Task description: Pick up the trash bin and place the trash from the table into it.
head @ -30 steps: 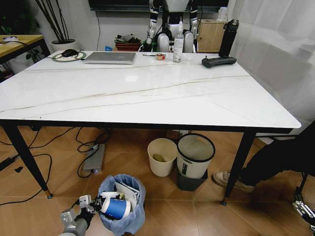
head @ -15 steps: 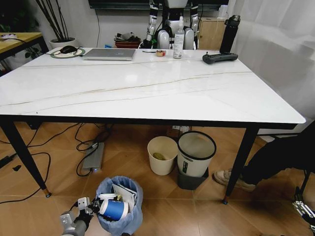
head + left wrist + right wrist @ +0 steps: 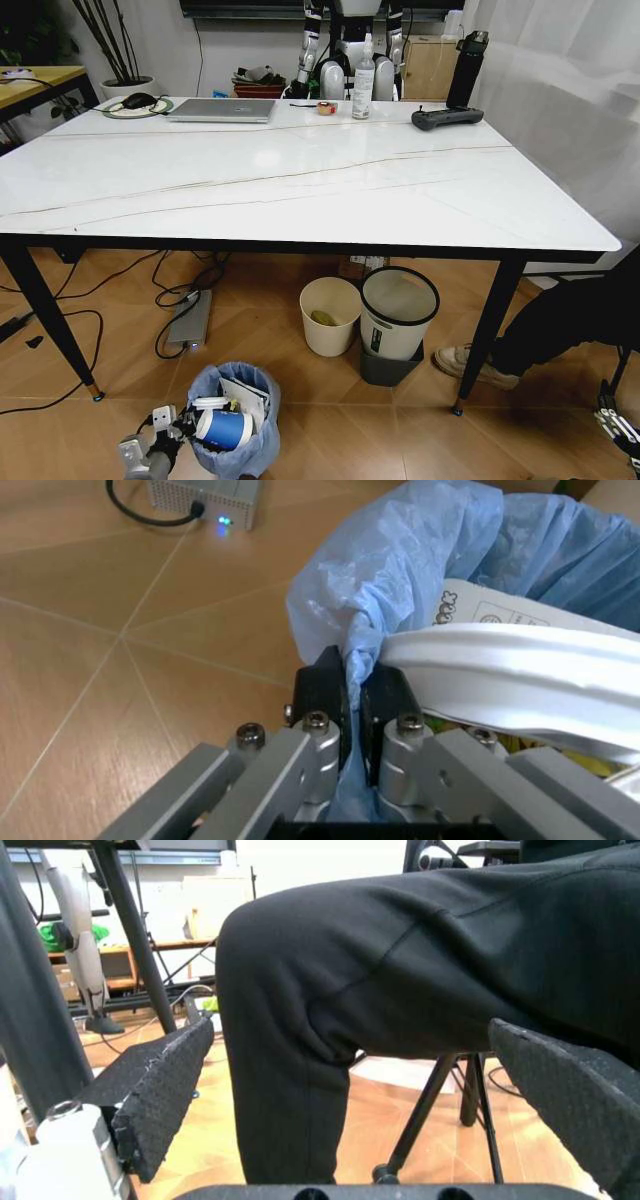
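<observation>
Three bins stand on the floor: the trash bin (image 3: 236, 424) with its blue bag, a cream bin (image 3: 329, 317) and a grey bin (image 3: 397, 312). One blue-white cup (image 3: 224, 430) lies inside the trash bin. The left gripper (image 3: 355, 697) is pinched tight on the bag's rim, low by the floor. The right gripper (image 3: 350, 1087) hangs wide open at the right, far from the table (image 3: 300, 180).

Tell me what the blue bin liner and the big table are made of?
The trash bin liner looks like thin plastic film: crinkly, light blue, bunched between the left gripper pads. The table top seems glossy marble-like stone, white with thin veins; real or imitation, I can't tell.
</observation>
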You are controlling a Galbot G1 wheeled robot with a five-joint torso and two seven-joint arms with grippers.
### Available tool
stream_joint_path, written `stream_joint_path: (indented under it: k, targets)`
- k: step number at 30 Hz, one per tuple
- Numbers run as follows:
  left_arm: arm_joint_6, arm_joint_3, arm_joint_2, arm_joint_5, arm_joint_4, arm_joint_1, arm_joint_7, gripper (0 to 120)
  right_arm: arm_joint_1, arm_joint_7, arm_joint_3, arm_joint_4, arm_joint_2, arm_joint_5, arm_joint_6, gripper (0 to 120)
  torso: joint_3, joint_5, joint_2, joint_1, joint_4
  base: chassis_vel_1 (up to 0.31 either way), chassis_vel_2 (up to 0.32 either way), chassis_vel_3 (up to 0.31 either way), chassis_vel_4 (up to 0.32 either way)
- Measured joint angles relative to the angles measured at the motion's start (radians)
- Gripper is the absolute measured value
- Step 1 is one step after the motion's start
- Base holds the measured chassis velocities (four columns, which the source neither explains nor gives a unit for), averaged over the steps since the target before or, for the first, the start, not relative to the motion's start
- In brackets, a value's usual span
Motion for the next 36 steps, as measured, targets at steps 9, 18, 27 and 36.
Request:
stream_joint_path:
  k: [9, 18, 27, 36]
  targets:
    - [-0.004, -0.003, -0.002, -0.006, 0.016, -0.005, 0.005, 0, 0.0, 0.0, 0.0, 0.0, 0.0, 0.0, 0.0, 100, 0.002, 0.0, 0.002, 0.001, 0.0, 0.0, 0.0, 0.0, 0.0]
    - [-0.008, -0.006, -0.003, -0.014, 0.035, -0.007, 0.009, 0, 0.0, 0.0, 0.0, 0.0, 0.0, 0.0, 0.0, 100, 0.003, 0.0, 0.004, 0.001, 0.0, 0.0, 0.0, 0.0, 0.0]
    - [-0.013, -0.009, -0.004, -0.016, 0.042, -0.008, 0.016, 0, 0.0, 0.0, 0.0, 0.0, 0.0, 0.0, 0.0, 100, 0.003, 0.0, 0.005, 0.002, 0.0, 0.0, 0.0, 0.0, 0.0]
    - [-0.022, -0.011, -0.002, -0.029, 0.056, -0.008, 0.028, 32, 0.0, 0.0, 0.0, 0.0, 0.0, 0.0, 0.0, 100, 0.004, 0.0002, 0.006, 0.002, 0.0, 0.0, 0.0, 0.0, 0.0]
